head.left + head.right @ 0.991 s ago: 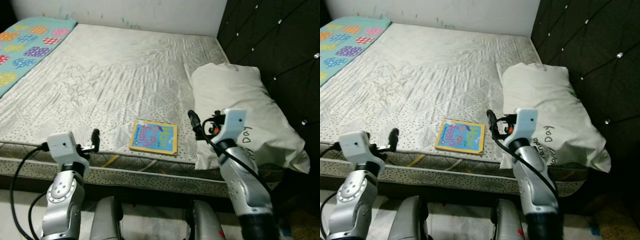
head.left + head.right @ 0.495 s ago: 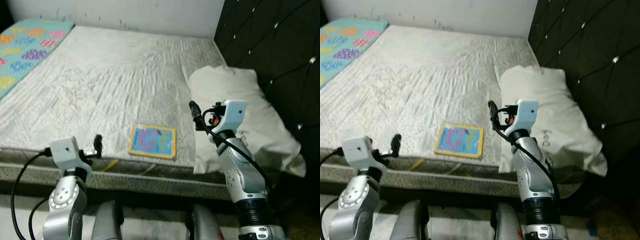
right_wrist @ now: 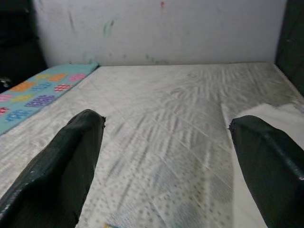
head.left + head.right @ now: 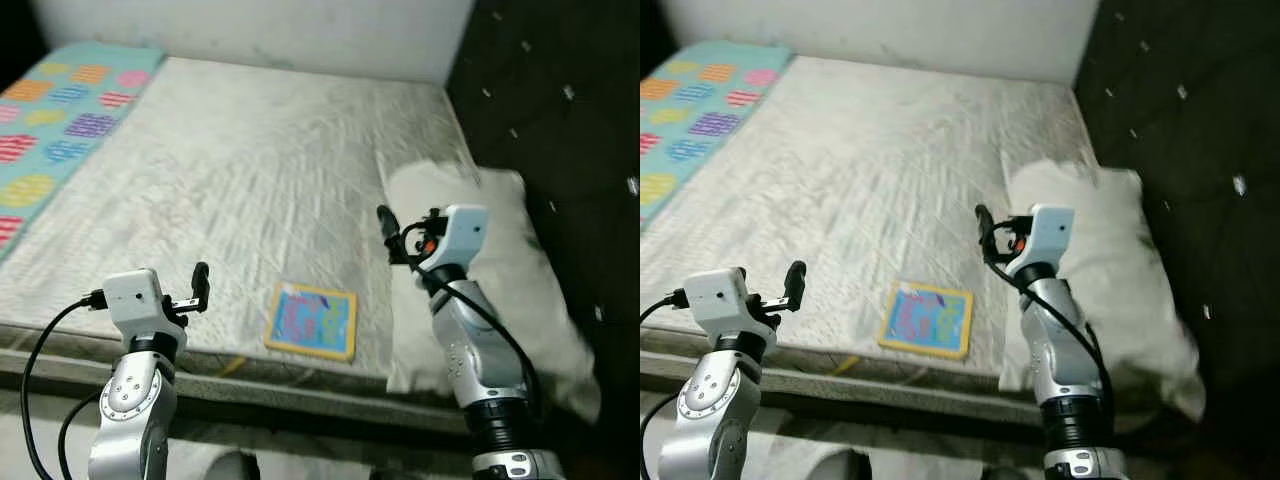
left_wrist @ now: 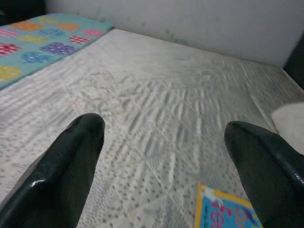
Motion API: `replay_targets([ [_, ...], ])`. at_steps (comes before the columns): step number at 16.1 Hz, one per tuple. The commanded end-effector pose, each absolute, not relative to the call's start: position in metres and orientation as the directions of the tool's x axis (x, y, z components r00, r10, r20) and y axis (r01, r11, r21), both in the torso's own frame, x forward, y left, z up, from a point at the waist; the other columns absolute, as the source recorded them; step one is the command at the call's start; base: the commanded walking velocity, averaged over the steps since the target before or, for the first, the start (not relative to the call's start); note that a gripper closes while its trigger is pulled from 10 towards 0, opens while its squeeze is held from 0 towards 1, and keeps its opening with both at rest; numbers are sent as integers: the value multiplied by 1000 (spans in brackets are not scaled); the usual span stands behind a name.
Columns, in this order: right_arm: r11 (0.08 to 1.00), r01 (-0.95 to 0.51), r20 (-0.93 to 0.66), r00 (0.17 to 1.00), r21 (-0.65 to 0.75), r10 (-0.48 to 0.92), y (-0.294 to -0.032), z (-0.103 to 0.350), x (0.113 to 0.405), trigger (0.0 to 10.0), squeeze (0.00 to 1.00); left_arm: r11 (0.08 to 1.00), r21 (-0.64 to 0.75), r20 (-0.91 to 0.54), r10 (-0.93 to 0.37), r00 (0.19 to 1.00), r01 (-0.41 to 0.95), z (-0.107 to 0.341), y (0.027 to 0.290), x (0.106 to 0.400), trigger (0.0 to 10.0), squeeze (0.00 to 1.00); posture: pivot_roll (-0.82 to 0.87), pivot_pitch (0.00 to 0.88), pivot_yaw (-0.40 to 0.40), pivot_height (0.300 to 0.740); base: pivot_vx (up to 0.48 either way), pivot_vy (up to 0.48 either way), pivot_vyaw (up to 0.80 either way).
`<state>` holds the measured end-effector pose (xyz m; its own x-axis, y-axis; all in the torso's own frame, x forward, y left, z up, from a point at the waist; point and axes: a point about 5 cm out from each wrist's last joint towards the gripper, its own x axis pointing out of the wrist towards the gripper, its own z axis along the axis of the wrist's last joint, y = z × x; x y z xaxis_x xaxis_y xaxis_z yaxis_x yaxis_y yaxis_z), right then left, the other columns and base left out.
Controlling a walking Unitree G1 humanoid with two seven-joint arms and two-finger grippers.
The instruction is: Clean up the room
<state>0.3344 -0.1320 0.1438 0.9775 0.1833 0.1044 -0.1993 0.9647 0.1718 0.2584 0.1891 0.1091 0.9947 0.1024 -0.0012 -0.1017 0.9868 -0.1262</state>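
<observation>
The left gripper is hovering over the near edge of the bed, fingers spread wide and holding nothing. The right gripper is hanging higher, beside the pillow, its fingers also wide apart and empty.

The left wrist view is looking between its two fingers across the quilted cover and is catching one corner of the book, where part of the title lettering is readable on blue. The right wrist view is looking past its fingers toward the wall, with the pillow's edge at one side and just a sliver of the book's corner at the frame edge. The head views are giving the whole layout, though slightly blurred.

The book is lying flat near the bed's front edge, between the two grippers and touching neither. It is a thin square with a yellow border, a light blue cover and pink and green lettering. A patterned teal blanket is covering the bed's far left side.
</observation>
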Motion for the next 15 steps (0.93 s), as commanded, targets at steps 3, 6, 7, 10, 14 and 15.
replay_targets([
  [3,970,-188,100,979,151,175,-132,138,339,10000,0,990,-107,-14,93,996,-93,99,182,267,10000,0,29,0,-23,740,0,0,0],
  [6,973,-184,97,980,139,171,-134,134,339,10000,0,990,-102,-16,96,995,-97,96,181,269,10000,0,30,0,-28,740,0,0,0],
  [7,973,-184,97,980,138,171,-134,134,339,10000,0,990,-102,-15,96,995,-97,96,181,270,10000,0,30,0,-28,740,0,0,0],
  [10,985,-158,10,987,66,158,-150,105,321,10000,0,992,-8,20,123,992,-123,94,193,259,10000,0,34,0,-45,740,0,0,0],
  [14,976,-203,-44,977,83,207,-139,92,302,10000,0,995,-32,-18,96,995,-97,88,192,241,10000,0,28,0,-30,740,0,0,0],
  [15,976,-202,-41,978,87,206,-139,93,300,10000,0,995,-47,-14,92,996,-93,90,189,240,10000,0,23,0,-31,740,0,0,0],
])
